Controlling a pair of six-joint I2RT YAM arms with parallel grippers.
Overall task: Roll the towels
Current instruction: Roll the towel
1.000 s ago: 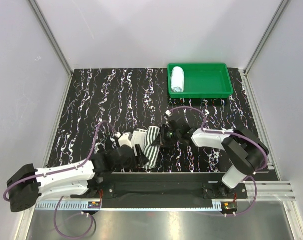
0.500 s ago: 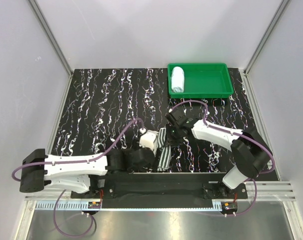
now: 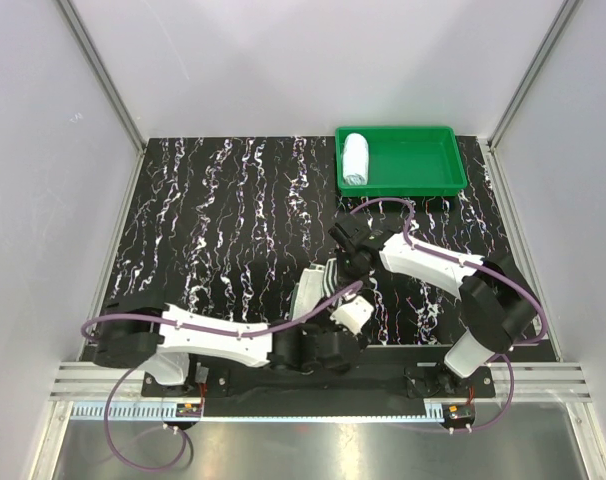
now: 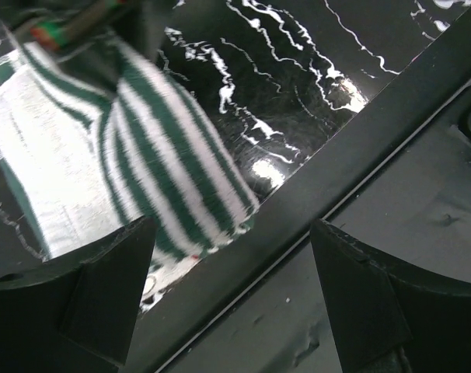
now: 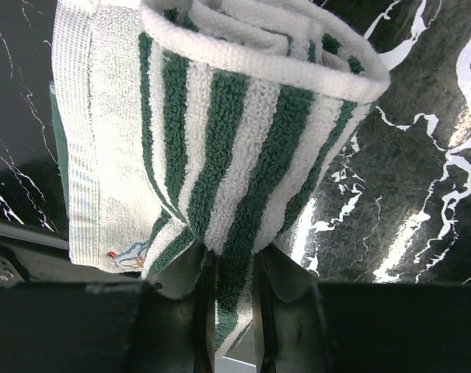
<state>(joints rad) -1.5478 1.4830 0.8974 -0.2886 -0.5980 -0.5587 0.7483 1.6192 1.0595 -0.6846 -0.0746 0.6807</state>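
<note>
Right hand (image 5: 234, 291) pinching striped towel (image 5: 243, 116), top edge cropped

The left arm (image 3: 213, 335) lies low along the bottom of the top view, reaching toward the centre. The left pincer (image 4: 232, 291) has its fingers spread wide, gripping nothing. The right arm (image 3: 433, 265) bends in from the lower right. The right pincer (image 5: 228, 272) is nipped on a fold of the striped towel (image 5: 243, 116).

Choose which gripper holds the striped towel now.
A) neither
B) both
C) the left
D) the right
D: the right gripper is shut on a fold of the striped towel, while the left gripper stands open with nothing between its fingers.
</note>
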